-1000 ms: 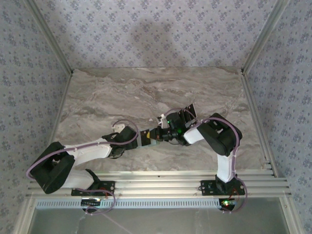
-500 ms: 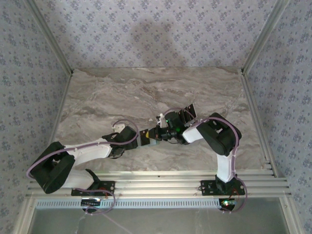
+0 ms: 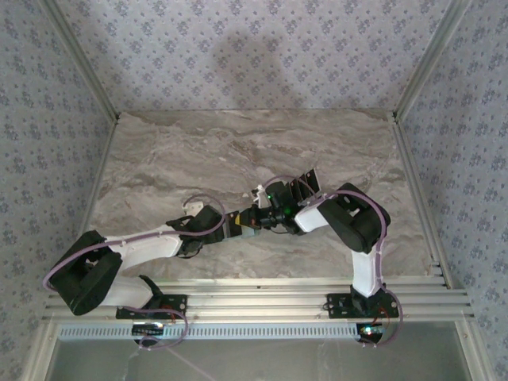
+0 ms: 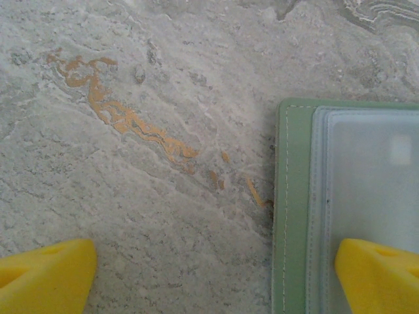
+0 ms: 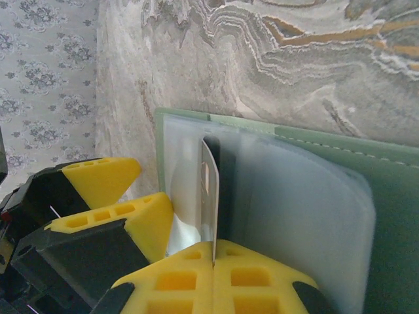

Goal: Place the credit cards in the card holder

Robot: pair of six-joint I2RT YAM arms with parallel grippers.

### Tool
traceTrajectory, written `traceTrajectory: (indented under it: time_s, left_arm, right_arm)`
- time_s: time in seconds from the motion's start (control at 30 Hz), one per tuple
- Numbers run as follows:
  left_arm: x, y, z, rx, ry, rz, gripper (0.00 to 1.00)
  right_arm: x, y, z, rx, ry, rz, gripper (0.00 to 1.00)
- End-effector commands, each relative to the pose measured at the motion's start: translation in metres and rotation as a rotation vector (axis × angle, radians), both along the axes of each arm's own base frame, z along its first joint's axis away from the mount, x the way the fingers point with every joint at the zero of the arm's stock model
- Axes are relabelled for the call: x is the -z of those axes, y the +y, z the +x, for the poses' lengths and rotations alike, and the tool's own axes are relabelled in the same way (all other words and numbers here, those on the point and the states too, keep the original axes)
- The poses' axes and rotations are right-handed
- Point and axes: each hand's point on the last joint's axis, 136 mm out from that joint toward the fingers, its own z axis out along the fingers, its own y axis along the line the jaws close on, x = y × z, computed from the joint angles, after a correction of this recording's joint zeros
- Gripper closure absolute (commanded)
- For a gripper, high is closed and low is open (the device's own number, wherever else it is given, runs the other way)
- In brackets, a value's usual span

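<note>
Out near the middle of the marble table (image 3: 238,143) the two arms meet nose to nose, and the business is all happening between them. The card holder (image 4: 293,196) lies flat and opened on the table, sage green with a stitched border, and inside it sits a stack of clear sleeves (image 4: 366,176) that covers most of the green. The left tool (image 4: 209,278) has its yellow fingers spread wide apart. One finger (image 4: 376,275) sits over the near edge of the sleeves, and the other (image 4: 42,275) is off to the side above bare marble, well clear of the holder. It is not gripping anything. The right tool (image 5: 215,258) is pressed together on a single card (image 5: 209,190), thin and dark with a pale edge. It holds the card roughly flat, and the far end reaches in among the clear sleeves close to the holder's edge. From where I stand the card looks set between two of the plastic leaves, but I cannot tell whether it is truly inside a pocket or only resting against one. The sleeves beside the card bulge up a little from the green backing.
</note>
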Motion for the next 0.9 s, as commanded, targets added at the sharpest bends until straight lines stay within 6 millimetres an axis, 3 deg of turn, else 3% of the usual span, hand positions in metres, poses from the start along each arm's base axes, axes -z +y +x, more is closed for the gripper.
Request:
traceTrajectory:
  time_s: [0.0,0.2,0.3,0.57,0.7,0.87]
  left_arm:
    - [0.026,0.024,-0.028,0.015,0.125,0.119,0.05]
    - [0.024,0.023,-0.027,0.017,0.120,0.115,0.05]
    - [0.022,0.022,-0.025,0.019,0.111,0.109,0.05]
    - [0.001,0.016,-0.014,0.016,0.063,0.081,0.04]
    - [-0.015,0.017,-0.008,0.002,0.033,0.056,0.04]
    - [-0.028,0.024,-0.005,-0.025,0.005,0.032,0.02]
  right_arm:
    - [0.024,0.000,-0.014,-0.028,0.063,-0.072,1.00]
    - [0.019,0.004,-0.014,-0.042,0.055,-0.095,1.00]
    - [0.010,0.003,-0.012,-0.042,0.037,-0.112,0.91]
    - [-0.019,0.000,-0.005,-0.042,-0.029,-0.193,0.54]
    - [-0.029,-0.003,-0.003,-0.046,-0.065,-0.252,0.46]
    - [-0.036,-0.010,0.000,-0.039,-0.097,-0.331,0.44]
